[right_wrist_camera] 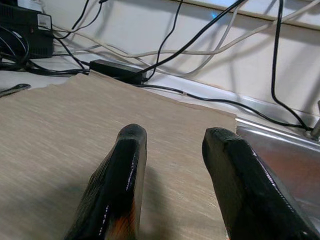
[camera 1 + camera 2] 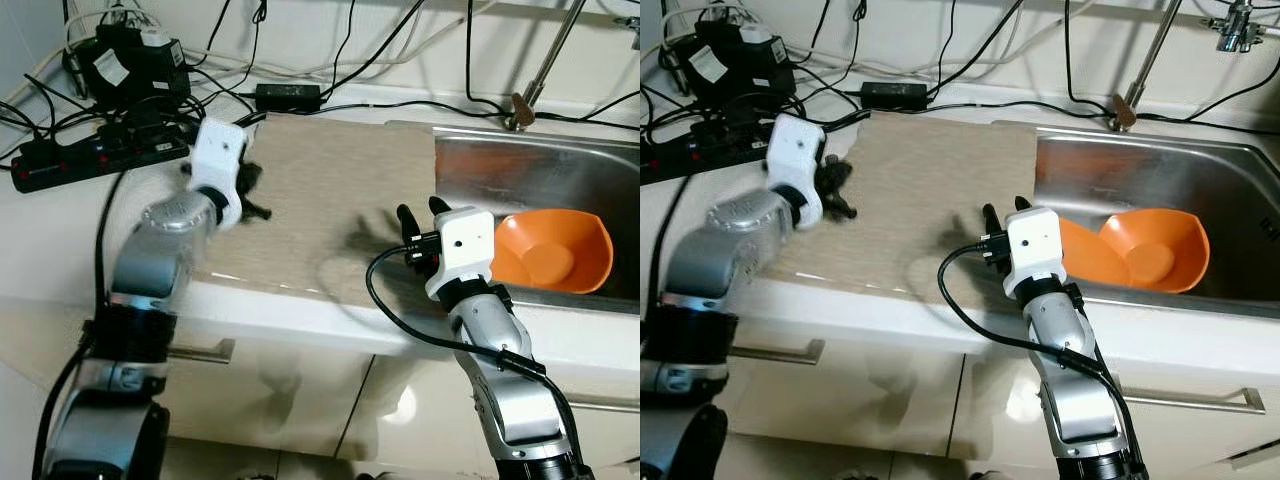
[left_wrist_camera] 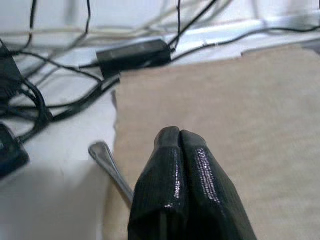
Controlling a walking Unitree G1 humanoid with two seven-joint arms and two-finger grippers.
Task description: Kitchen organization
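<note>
The left pincer (image 3: pixel 180 145) is pressed together beside a spoon (image 3: pixel 107 162) at the mat's (image 2: pixel 330 190) far-left edge. The right pincer (image 1: pixel 172 150) (spread, holding nothing) waits over the mat, near the orange bowl (image 2: pixel 552 250) in the sink (image 2: pixel 540 165), probably to grab it.

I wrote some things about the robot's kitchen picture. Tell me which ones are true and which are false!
1. The orange bowl sits in the sink. True.
2. The left gripper has its fingers wide open. False: they are pressed shut.
3. The right gripper is open above the beige mat. True.
4. A metal utensil handle lies at the mat's edge near the left gripper. True.
5. The black power adapter lies inside the sink. False: it lies on the counter behind the mat.
</note>
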